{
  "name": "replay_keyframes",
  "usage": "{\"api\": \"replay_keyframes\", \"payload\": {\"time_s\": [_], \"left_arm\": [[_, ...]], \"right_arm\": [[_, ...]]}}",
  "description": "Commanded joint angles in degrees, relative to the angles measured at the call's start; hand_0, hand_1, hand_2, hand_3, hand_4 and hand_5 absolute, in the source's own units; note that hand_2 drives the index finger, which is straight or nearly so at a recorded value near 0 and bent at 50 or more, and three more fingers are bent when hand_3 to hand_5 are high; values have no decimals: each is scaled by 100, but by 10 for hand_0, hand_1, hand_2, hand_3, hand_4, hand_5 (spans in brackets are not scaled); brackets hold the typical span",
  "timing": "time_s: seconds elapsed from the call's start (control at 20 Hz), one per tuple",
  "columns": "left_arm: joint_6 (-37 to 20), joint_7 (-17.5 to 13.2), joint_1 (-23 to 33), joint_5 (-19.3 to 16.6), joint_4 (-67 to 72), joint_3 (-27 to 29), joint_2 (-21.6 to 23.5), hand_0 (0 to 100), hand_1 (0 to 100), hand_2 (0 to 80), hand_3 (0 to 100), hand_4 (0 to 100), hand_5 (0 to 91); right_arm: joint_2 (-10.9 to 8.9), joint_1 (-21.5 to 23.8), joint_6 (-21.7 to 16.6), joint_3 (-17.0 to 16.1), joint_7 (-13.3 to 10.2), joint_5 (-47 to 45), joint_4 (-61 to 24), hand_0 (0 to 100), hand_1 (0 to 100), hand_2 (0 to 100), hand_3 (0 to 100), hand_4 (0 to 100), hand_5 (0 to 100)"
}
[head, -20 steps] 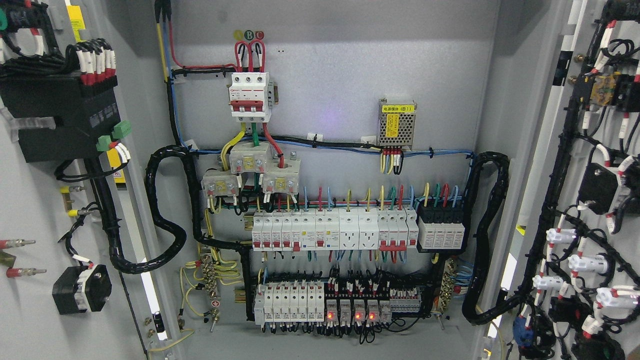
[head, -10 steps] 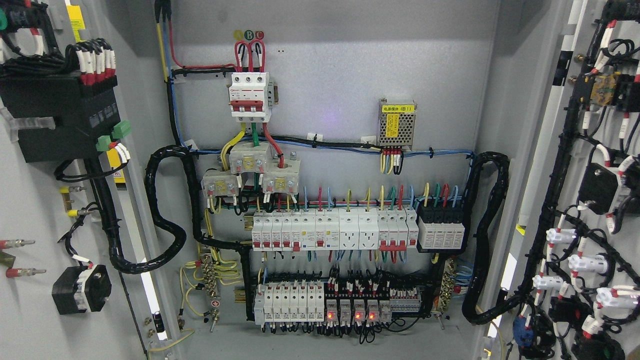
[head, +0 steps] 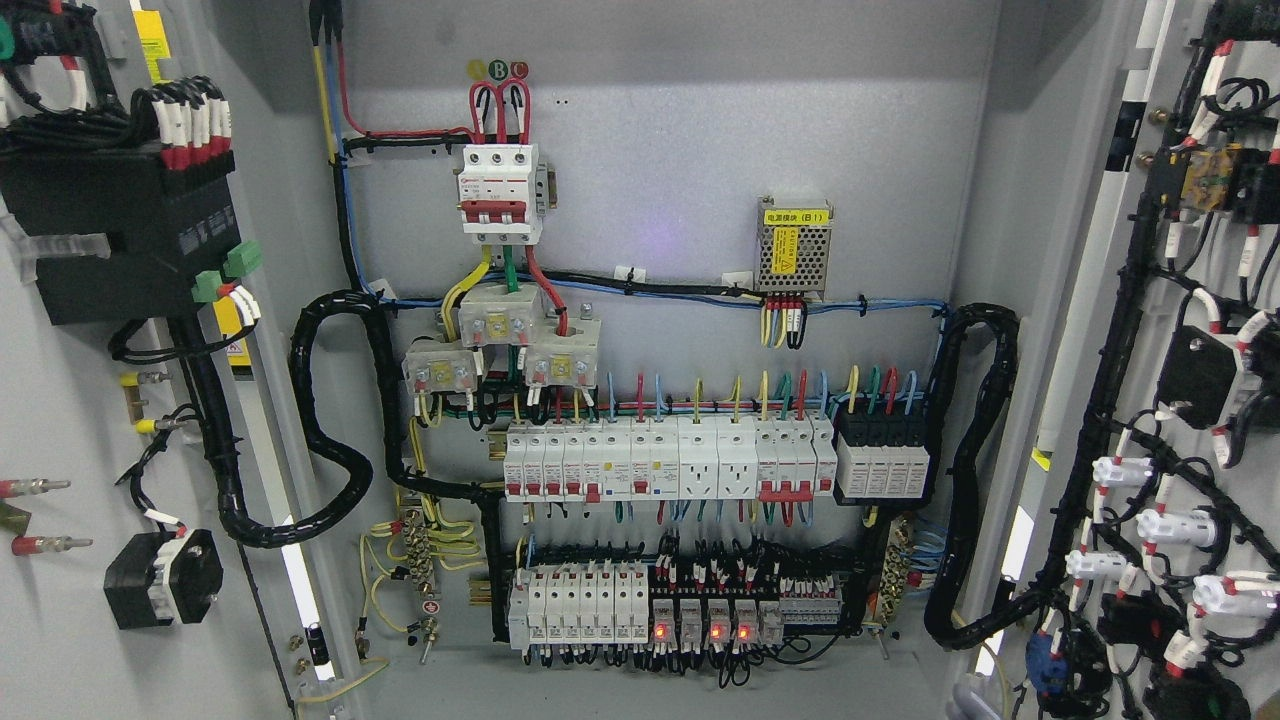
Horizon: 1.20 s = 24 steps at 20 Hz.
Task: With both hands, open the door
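Two doors, one cabinet: contents as seen from the head camera.

- Two grey sheet-metal doors, both swung wide: left door [head: 60,660] at the picture's left edge, right door [head: 1120,400] at its right edge (inner faces turned toward the camera).
- One flat grey back panel [head: 680,150], matt and smooth, between them.
- One white three-pole breaker [head: 500,190] with red levers, high on the panel.
- Three pale blocky modules [head: 500,345] clustered just below it, fed by yellow, green and red wires.
- One perforated metal box [head: 795,245] with a yellow label, to the right of the breaker.
- Two white sockets [head: 717,455] side by side in the middle breaker row.
- Three small red lights [head: 700,632] glowing in the bottom row.
- Two ribbed black conduits, looping: left conduit [head: 330,440], right conduit [head: 975,470].
- One rectangular black box [head: 120,235] on the left door, white-sleeved wires along its top.
- Hands: only a bit of the right robot hand shows in the picture, so I cannot tell how open they are or whether they hold anything.
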Motion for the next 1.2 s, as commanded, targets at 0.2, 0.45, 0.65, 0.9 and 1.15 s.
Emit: {"api": "replay_keyframes", "payload": {"time_s": [0.2,0.45,0.65,0.9,1.15], "left_arm": [[43,-132,250,490,-72,1258,-142,120,556,0,0,0,0],[367,-527,223,833,174,1566,-151,120,556,0,0,0,0],[570,-545,153,1159,526,1689,-81,120,556,0,0,0,0],[1035,-932,-101,1351,684,1918,-72,120,556,0,0,0,0],[1282,-941,-357,1458,948,2190,130,120,556,0,0,0,0]], "right_arm": [[6,-55,19,-408,-10,-44,-42,0,500,40,0,0,0],[41,-55,36,-646,-10,-53,-42,0,500,40,0,0,0],[103,-37,45,-857,-10,-105,-24,0,500,40,0,0,0],[138,-11,238,-1068,-10,-422,-24,0,500,40,0,0,0],[234,-20,256,-1191,-10,-431,-15,0,500,40,0,0,0]]}}
